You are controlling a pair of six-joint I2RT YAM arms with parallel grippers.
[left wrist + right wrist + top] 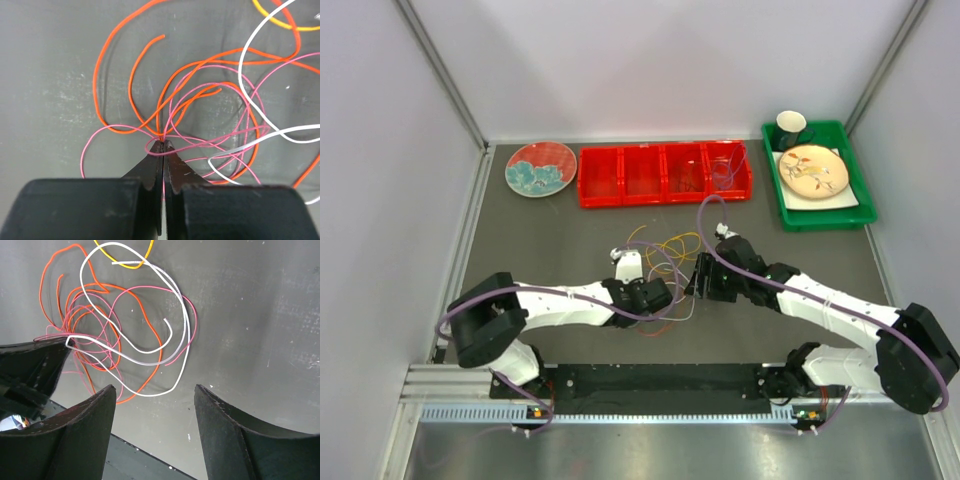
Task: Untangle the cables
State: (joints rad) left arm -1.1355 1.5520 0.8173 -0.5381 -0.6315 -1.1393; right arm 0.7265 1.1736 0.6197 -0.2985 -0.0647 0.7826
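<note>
The cables (665,255) lie in a loose tangle on the grey table between my two grippers. My left gripper (163,145) is shut, its tips pinching an orange cable (102,75) and a pink cable (100,131) where they cross. A white cable (242,75) and a yellow one (280,23) loop to its right. My right gripper (155,386) is open and empty, above the table just beside the white loop (186,325), the orange loop (150,325) and the pink loop (150,288). The left gripper's tip (67,342) shows at that view's left.
A red compartment bin (665,175) stands at the back, with thin wires in its right compartment (725,170). A blue-and-red plate (541,168) is at the back left. A green tray (860,195) with a plate and a cup is at the back right.
</note>
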